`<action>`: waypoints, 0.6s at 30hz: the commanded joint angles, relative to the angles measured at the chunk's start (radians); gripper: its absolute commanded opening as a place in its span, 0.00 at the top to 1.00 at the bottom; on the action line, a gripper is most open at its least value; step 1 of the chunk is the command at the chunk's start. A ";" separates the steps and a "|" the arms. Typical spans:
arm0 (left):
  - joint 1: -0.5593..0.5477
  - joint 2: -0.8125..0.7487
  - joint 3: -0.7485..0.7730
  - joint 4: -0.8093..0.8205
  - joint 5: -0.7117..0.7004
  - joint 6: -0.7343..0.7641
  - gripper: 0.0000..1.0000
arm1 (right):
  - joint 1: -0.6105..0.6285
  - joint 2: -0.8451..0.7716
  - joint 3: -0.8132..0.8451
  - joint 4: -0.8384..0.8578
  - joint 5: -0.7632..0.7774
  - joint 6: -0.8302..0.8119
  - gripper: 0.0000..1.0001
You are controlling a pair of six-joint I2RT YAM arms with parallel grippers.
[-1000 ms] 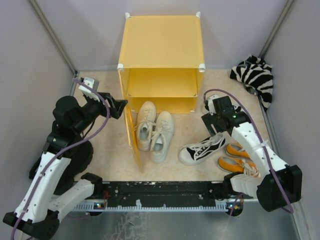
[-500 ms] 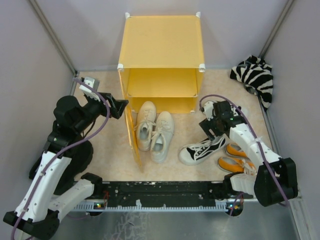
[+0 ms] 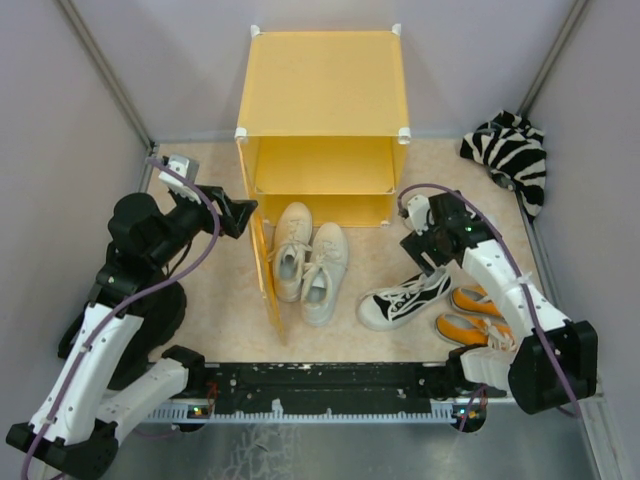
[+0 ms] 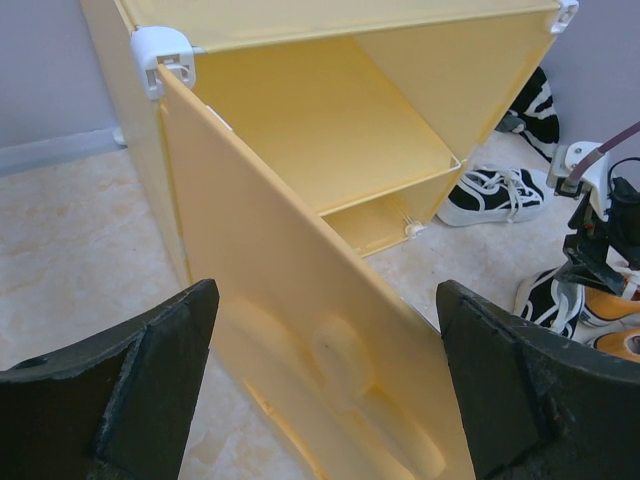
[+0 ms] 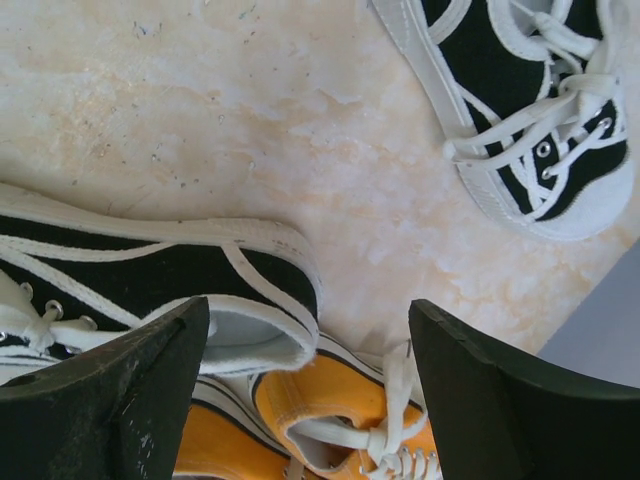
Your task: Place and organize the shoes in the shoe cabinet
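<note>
Bright even light, soft shadows, sharp focus

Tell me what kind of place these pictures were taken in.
Likely a robot test cell, not a home: plain grey partition walls enclose a beige tabletop, two arms are bolted to a black rail, and sneakers lie before a yellow shoe cabinet.

The top camera is looking steeply down from above and behind, taking in the whole shoe cabinet. The left wrist camera is peering past the left claw, close against the door, both views sharing it. The right wrist camera is facing straight down, close over a black sneaker and orange sneaker beneath the right claw.
</note>
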 commanded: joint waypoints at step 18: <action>-0.014 -0.006 -0.033 -0.041 0.023 -0.015 0.05 | -0.013 0.084 -0.016 -0.113 0.015 -0.080 0.18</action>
